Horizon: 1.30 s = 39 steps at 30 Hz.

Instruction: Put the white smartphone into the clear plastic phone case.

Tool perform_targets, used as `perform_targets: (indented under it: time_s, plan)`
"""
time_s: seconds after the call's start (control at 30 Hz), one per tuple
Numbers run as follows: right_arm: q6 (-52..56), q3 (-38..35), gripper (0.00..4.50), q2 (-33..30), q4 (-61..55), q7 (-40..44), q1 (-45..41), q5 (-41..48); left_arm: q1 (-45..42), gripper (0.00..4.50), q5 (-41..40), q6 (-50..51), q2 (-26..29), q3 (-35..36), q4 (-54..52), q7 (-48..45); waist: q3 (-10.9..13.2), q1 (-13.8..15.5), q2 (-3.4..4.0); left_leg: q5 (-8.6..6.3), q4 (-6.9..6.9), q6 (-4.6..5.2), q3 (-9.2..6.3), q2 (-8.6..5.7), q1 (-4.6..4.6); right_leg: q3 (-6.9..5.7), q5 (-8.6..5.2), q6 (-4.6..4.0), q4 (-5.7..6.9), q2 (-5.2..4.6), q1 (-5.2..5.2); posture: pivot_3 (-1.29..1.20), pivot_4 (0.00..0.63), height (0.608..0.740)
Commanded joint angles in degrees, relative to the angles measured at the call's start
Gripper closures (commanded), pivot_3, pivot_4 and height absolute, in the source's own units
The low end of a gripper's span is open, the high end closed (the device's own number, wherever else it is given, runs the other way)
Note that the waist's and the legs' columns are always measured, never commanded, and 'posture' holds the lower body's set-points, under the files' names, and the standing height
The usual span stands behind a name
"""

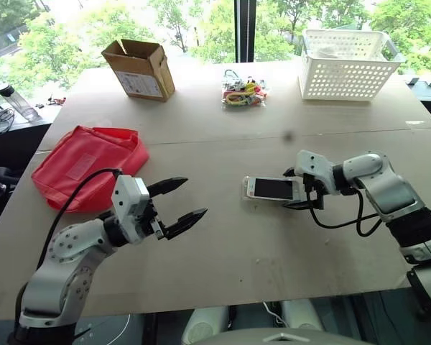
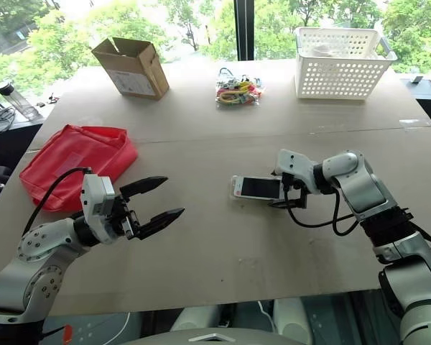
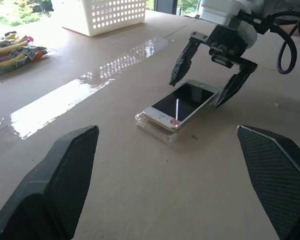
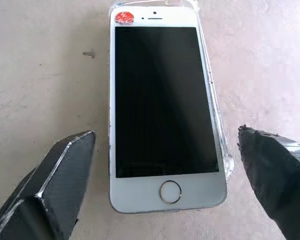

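1. The white smartphone (image 4: 162, 107) lay screen-up on the clear plastic phone case (image 3: 151, 122), near the middle of the table (image 1: 273, 251). The case's rim showed along one long side and around the far end; the phone appeared to rest on the shell, slightly tilted, and probably not fully seated.
2. The right gripper (image 1: 302, 192) stood at the phone's home-button end, its fingers spread apart on either side of that end, clamped on nothing. The phone's long axis ran straight away from this gripper, toward the robot's left.
3. The left gripper (image 1: 181, 203) hovered well apart from the phone, fingers wide apart and empty, pointing toward it across bare table.
4. The right arm was much the nearer; any pressing-in would likely fall to it, with the left free to steady the far end.
5. Open tabletop surrounded the phone. The red bag (image 1: 90, 165), cardboard box (image 1: 140, 68), bundle of coloured items (image 1: 243, 92) and white basket (image 1: 348, 65) stood well clear.
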Motion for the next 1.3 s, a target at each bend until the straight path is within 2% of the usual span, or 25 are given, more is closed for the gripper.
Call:
perform_targets:
  time_s: [0.03, 0.13, 0.23, 0.27, 0.33, 0.4, 0.7, 0.9, 1.1, 1.17, 1.3]
  plan:
    - [2.2, -3.9, 0.03, -1.4, -5.2, 1.4, -0.8, 3.9, 0.0, 0.0, -0.3, -0.6, 0.0, 0.6, -1.9, 0.1, 0.0, 0.0, 0.02, 0.0, 0.0, 0.0, 0.0, 0.0, 0.0, 0.0, 0.0, 0.0, 0.0, 0.0, 0.0, 0.0, 0.15, 0.733]
    - [8.6, -6.5, 0.83, -1.0, -9.6, 2.9, -0.5, 10.0, 0.1, 0.0, -0.3, -0.6, -0.1, 0.5, -1.9, 0.1, 0.0, 0.0, 0.02, 0.0, 0.0, 0.0, -0.02, 0.0, -0.02, 0.0, 0.0, 0.0, 0.0, 0.0, -0.01, 0.0, 0.15, 0.733]
    - [11.6, -6.7, 2.32, 1.5, -11.9, 1.3, 0.1, 12.9, 0.2, 0.0, -1.0, 0.0, -0.2, 0.2, -2.2, -0.2, 0.0, -0.1, 0.01, 0.0, 0.0, 0.0, -0.02, 0.01, -0.01, 0.0, 0.0, 0.0, 0.0, 0.0, 0.0, 0.0, 0.15, 0.733]
    - [10.8, -5.3, 2.68, 3.7, -10.5, -1.1, 0.0, 11.5, 0.1, 0.0, -1.2, 0.1, -0.1, 0.2, -2.2, -0.4, 0.0, -0.1, 0.0, 0.0, 0.0, 0.0, -0.01, 0.01, 0.0, 0.01, 0.0, 0.0, 0.0, 0.0, 0.0, 0.0, 0.15, 0.733]
    - [9.3, -3.0, 3.74, 7.3, -7.4, -4.8, -0.5, 8.8, -0.1, 0.0, -1.4, 0.3, 0.1, 0.2, -2.1, -0.8, 0.0, -0.4, -0.02, 0.0, -0.01, 0.0, 0.0, 0.03, 0.03, 0.02, 0.0, 0.0, 0.02, 0.02, 0.01, 0.0, 0.15, 0.733]
    - [8.9, -1.5, 4.41, 9.9, -4.0, -7.3, -1.3, 6.8, -0.3, 0.0, -1.7, 0.7, 0.4, 0.5, -2.1, -1.0, 0.0, -0.6, -0.01, 0.0, 0.0, 0.0, 0.01, 0.03, 0.02, 0.03, 0.0, 0.0, 0.09, 0.02, -0.02, 0.0, 0.15, 0.733]
    - [1.6, 11.6, 4.41, 11.3, 14.1, -6.2, -1.5, -4.5, -0.6, 0.0, -2.0, 1.4, 1.2, 1.0, -2.1, -1.9, -0.4, -1.1, -0.09, 0.0, -0.01, 0.0, 0.06, 0.02, 0.28, 0.02, 0.0, 0.0, 0.08, 0.03, 0.14, 0.0, 0.15, 0.733]
    - [-1.7, 11.5, 4.41, 11.2, 15.4, -5.3, -0.6, -5.2, -1.7, 0.0, -1.5, 1.6, 1.3, 0.1, -1.2, -2.5, -1.0, -1.1, -0.25, 0.0, 0.03, -0.01, 0.06, 0.02, 0.39, 0.02, 0.0, -0.01, 0.15, 0.02, 0.26, 0.0, 0.15, 0.733]
    - [-13.1, 13.6, 4.41, 11.2, 16.4, -5.7, 1.5, -9.4, -5.7, 0.0, -1.0, 3.3, 1.1, -2.9, -0.7, -2.4, -1.2, -1.2, -0.27, 0.0, 0.02, -0.01, 0.06, 0.02, 0.41, 0.02, 0.0, 0.0, 0.17, 0.03, 0.25, 0.0, 0.15, 0.733]
    - [-15.4, 12.0, 4.41, 12.8, 17.7, -7.9, 1.8, -9.4, -6.7, 0.0, -0.9, 3.8, 1.3, -3.3, -0.4, -2.5, -1.3, -1.4, -0.27, 0.0, 0.01, -0.01, 0.07, 0.02, 0.43, 0.04, 0.0, 0.0, 0.18, 0.04, 0.25, 0.0, 0.15, 0.733]
    - [-11.2, 1.8, 4.41, 16.0, 13.8, -10.3, 0.4, -1.1, -8.2, 0.0, -1.1, 4.2, 1.7, -3.3, 0.8, -3.5, -1.2, -1.5, -0.2, 0.0, -0.02, -0.02, 0.08, 0.02, 0.52, 0.09, 0.0, -0.01, 0.22, 0.07, 0.29, 0.0, 0.15, 0.733]
